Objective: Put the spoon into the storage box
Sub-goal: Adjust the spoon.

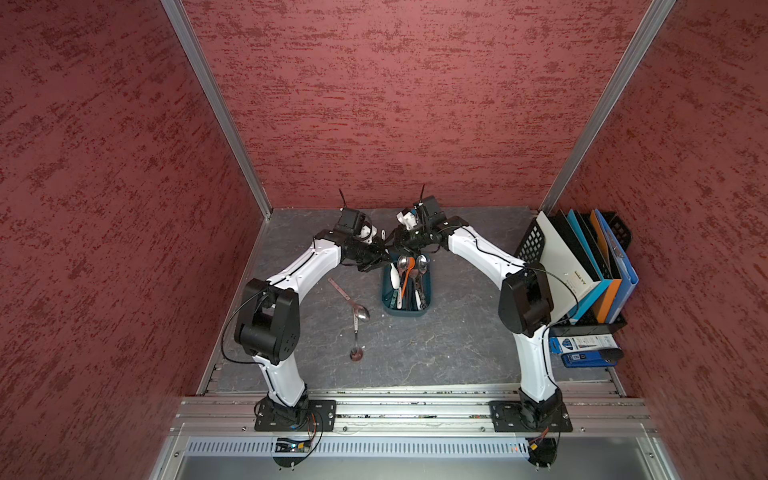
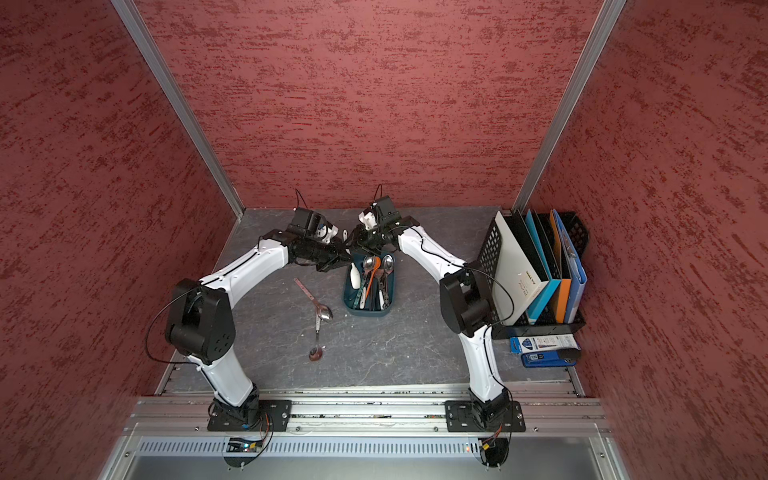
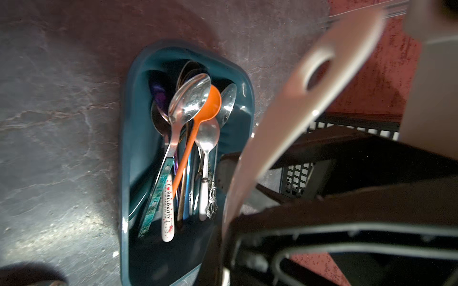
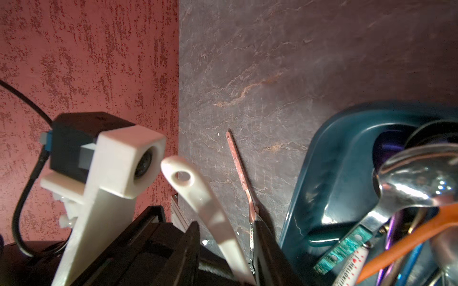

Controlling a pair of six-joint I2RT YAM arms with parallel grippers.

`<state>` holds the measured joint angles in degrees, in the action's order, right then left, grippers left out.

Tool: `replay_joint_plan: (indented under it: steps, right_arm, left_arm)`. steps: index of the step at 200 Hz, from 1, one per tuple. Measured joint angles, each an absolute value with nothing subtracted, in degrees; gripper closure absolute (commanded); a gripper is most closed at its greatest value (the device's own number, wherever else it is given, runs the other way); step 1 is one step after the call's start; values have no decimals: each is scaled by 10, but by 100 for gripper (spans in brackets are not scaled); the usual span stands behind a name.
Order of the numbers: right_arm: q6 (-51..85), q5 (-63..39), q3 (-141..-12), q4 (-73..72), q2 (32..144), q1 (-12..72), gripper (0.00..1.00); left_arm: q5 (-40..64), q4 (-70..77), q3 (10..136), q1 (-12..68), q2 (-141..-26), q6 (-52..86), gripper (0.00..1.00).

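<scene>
Roughly midway, I'd judge. L to R: two strays lie flat on the dark grey stone-look bench, just L of the box. One is a copper-handled steel spoon; nearer the front edge is a slim metal spoon w/ dark red bowl.

Next, the left gripper is clamped on a white plastic spoon w/ holed handle. Its bowl end dips at the far-L corner of the shallow dark teal plastic storage box, not yet let go.

The box holds a heap of spoons, steel plus one orange.

The right gripper hangs at the box's far edge; it grips nothing right now.

A black mesh file rack w/ folders sits at the R edge, uninvolved.

To do: release the white one, then box both strays.
</scene>
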<state>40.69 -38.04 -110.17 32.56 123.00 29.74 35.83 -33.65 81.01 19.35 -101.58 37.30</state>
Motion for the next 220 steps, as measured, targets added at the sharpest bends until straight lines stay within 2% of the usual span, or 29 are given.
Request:
replay_joint_plan:
  steps: [14,56,87,91,121,142,180,220]
  right_arm:
    - [405,-380,-1102,324,1230,297,67]
    - [396,-380,-1098,325,1230,293,88]
    - [397,-396,-1097,323,1233,287,97]
    - [398,-401,-1097,322,1233,288,97]
    - [404,-433,-1098,302,1239,286,100]
    - [406,-464,-1098,296,1243,280,100]
    - [406,-530,-1096,297,1251,264,100]
    - [370,-587,-1098,343,1267,254,100]
  left_arm:
    - [372,-323,809,194,-1016,381,93]
    - [398,-305,809,189,-1016,394,93]
    - [404,-291,806,188,-1016,402,85]
    - [404,-291,806,188,-1016,404,81]
    - [401,-311,804,194,-1017,387,34]
    - [375,-333,803,195,-1013,349,22]
    - [261,-371,781,198,-956,217,20]
    - [133,-333,720,235,-877,34,20]
